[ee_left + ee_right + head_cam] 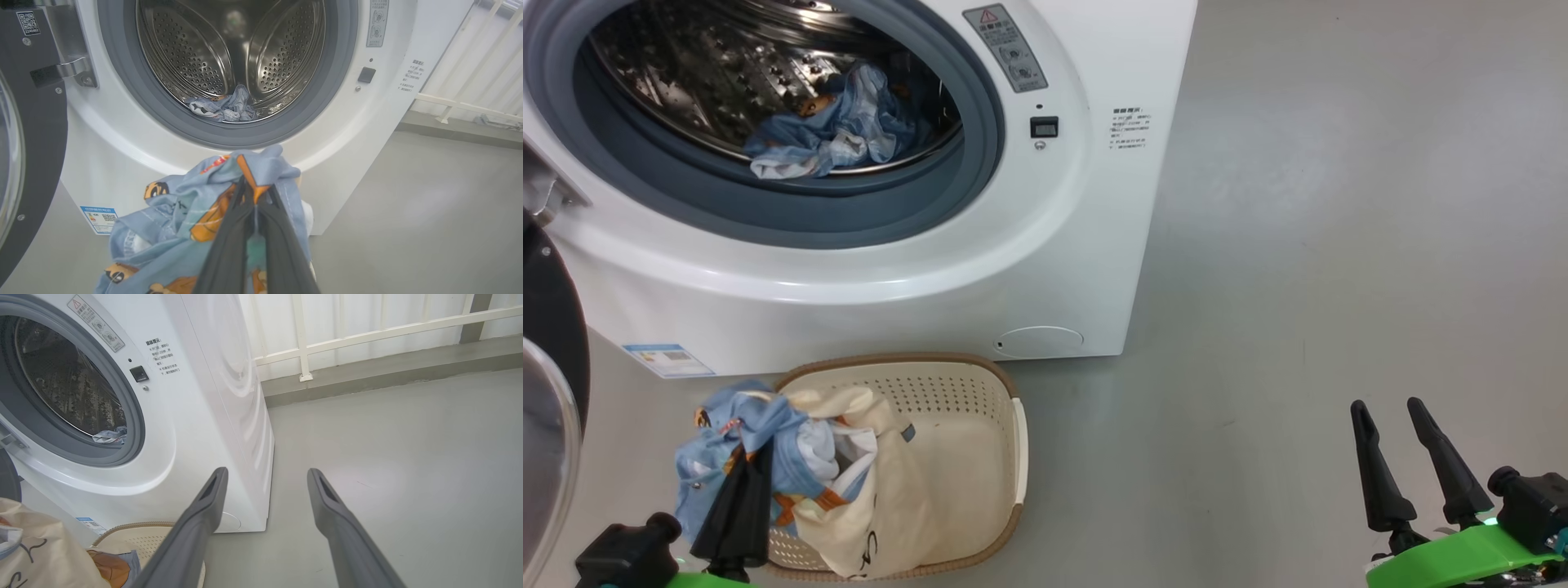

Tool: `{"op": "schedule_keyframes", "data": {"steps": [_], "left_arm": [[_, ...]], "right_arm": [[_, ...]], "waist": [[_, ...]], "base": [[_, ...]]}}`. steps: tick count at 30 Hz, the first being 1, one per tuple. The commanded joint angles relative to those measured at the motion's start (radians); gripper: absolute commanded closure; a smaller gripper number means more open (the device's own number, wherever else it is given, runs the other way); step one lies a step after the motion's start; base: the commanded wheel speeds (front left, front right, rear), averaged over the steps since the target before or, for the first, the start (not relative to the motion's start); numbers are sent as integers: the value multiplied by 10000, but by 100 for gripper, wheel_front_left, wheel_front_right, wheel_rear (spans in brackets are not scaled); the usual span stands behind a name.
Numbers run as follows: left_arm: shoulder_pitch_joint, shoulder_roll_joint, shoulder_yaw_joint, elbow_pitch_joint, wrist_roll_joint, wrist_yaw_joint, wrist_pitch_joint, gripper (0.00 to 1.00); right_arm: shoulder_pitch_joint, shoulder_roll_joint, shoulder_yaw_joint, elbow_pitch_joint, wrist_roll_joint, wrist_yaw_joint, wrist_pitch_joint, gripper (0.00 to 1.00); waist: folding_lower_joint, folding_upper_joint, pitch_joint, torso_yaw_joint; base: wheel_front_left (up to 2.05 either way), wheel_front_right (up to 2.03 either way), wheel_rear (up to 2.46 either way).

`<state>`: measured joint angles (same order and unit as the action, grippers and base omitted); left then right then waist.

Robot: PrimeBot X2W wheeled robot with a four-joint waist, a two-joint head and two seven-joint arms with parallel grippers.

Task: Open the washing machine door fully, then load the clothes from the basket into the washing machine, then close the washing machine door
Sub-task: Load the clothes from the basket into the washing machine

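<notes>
Grey floor (1298, 245) runs past the washing machine (1054, 269) to a white railing (367, 332). At the basket (980, 408), the left gripper (251, 190) is clamped on the clothes (175, 208); the right gripper (1386, 404) hangs spread, empty.

Laundry area: washing machine (890, 286), basket (968, 404), bare grey floor (1339, 245).

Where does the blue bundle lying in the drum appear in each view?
Head view: the bundle lies upper left.
Left wrist view: bundle, upper centre.
Right wrist view: bundle, left, mid-height.
Shared landmark: black latch socket on the washing machine front.
</notes>
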<state>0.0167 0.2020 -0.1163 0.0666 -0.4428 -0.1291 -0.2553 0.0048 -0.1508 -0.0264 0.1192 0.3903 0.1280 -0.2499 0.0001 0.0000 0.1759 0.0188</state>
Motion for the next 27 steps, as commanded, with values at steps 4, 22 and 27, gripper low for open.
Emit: {"op": "schedule_keyframes", "data": {"steps": [4, 22, 27], "left_arm": [[-528, 115, 381, -266, -187, -16, -65, 100], [-4323, 769, 1301, 93, -205, -16, -65, 100], [-6057, 1091, 1252, 930, -8, -16, -65, 100]], "right_arm": [[-172, -68, 258, -222, 52, 27, -119, 0], [-1182, 330, 524, -290, -96, 27, -119, 0], [-1440, 430, 643, -279, -152, 27, -119, 0]], "waist": [[-1, 0, 93, -45], [-1, 0, 1503, -450], [-1, 0, 1869, -613]], "base": [[0, 0, 0], [0, 0, 0], [0, 0, 0]]}}
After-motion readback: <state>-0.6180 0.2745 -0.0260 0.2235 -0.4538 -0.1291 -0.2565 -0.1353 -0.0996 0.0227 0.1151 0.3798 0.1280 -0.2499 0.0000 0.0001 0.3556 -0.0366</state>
